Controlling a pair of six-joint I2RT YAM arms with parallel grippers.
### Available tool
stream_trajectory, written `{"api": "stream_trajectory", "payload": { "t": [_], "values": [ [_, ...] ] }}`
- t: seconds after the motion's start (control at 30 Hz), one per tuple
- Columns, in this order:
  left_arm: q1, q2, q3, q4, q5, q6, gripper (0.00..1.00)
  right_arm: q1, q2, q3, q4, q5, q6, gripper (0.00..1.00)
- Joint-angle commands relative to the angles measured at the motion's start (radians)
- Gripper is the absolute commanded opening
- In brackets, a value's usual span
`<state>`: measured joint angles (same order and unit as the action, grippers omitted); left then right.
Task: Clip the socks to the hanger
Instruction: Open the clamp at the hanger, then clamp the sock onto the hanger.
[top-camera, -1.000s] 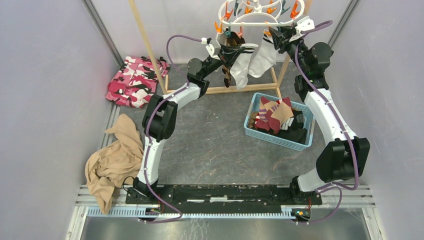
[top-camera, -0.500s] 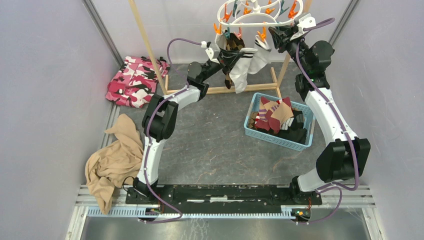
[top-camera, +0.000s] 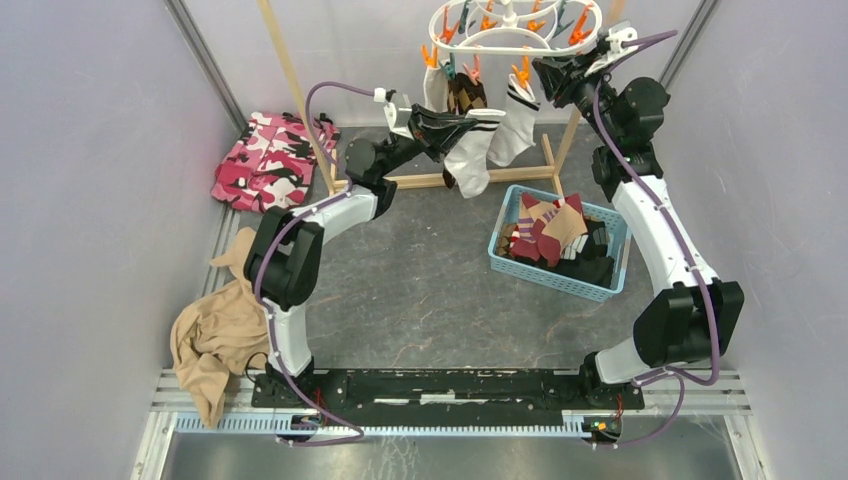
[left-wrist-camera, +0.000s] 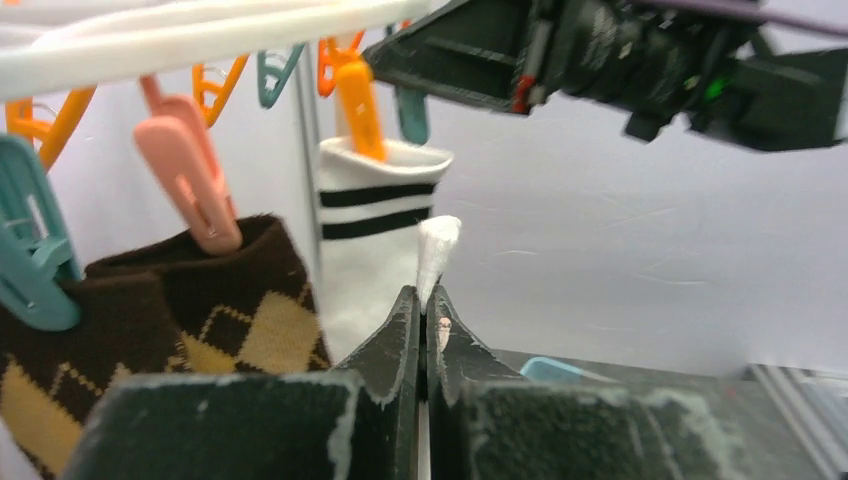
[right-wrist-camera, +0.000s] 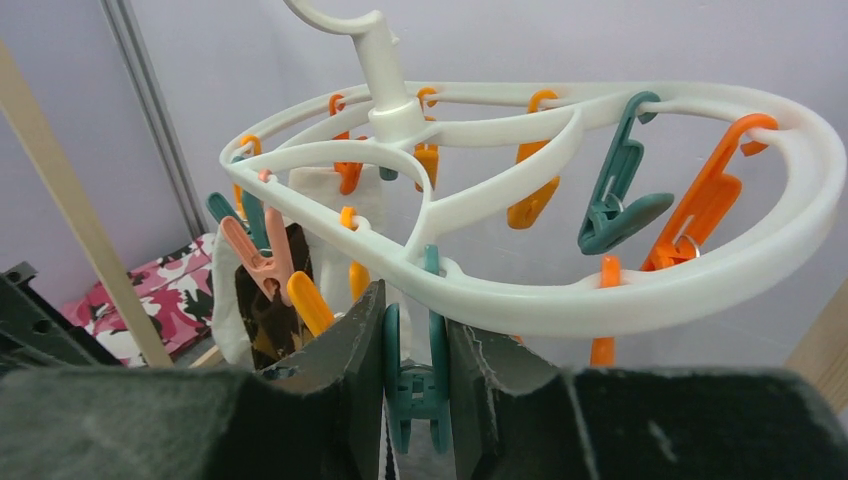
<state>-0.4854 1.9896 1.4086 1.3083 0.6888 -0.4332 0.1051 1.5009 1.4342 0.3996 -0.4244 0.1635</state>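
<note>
The white oval hanger (top-camera: 515, 22) (right-wrist-camera: 600, 290) hangs at the back with orange and teal clothespins. A brown argyle sock (left-wrist-camera: 230, 320) (top-camera: 465, 92) is clipped to it, and beside it an orange pin holds a white sock with dark stripes (left-wrist-camera: 375, 230) (top-camera: 512, 125). My left gripper (left-wrist-camera: 422, 292) (top-camera: 445, 122) is shut on the edge of another white sock (left-wrist-camera: 438, 240) (top-camera: 468, 165), which droops below it. My right gripper (right-wrist-camera: 412, 305) (top-camera: 548, 72) is shut on a teal clothespin (right-wrist-camera: 412, 385) under the hanger's rim. More socks (top-camera: 548, 228) lie in the basket.
A blue basket (top-camera: 553, 281) stands right of centre on the table. A wooden rack frame (top-camera: 295, 85) carries the hanger. A pink camouflage cloth (top-camera: 270, 160) lies at the back left, and a tan garment (top-camera: 225, 335) at the near left.
My left arm has moved toward the front, drawing its sock away from the hanger. The hanger has shifted a little left. My right gripper has narrowed onto the teal clothespin.
</note>
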Motion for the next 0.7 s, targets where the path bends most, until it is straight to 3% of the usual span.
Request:
{"api": "stream_trajectory", "payload": {
  "t": [0.0, 0.33, 0.67],
  "values": [
    [-0.004, -0.157, -0.084, 0.046, 0.035, -0.150, 0.02, 0.005, -0.042, 0.045, -0.034, 0.023, 0.114, 0.00],
    [-0.090, -0.221, -0.012, -0.175, 0.060, -0.248, 0.02, 0.019, -0.071, 0.058, -0.099, 0.072, 0.204, 0.00],
    [-0.135, -0.105, 0.141, -0.279, 0.017, -0.342, 0.02, 0.036, -0.098, 0.052, -0.124, 0.084, 0.218, 0.00]
  ]
}}
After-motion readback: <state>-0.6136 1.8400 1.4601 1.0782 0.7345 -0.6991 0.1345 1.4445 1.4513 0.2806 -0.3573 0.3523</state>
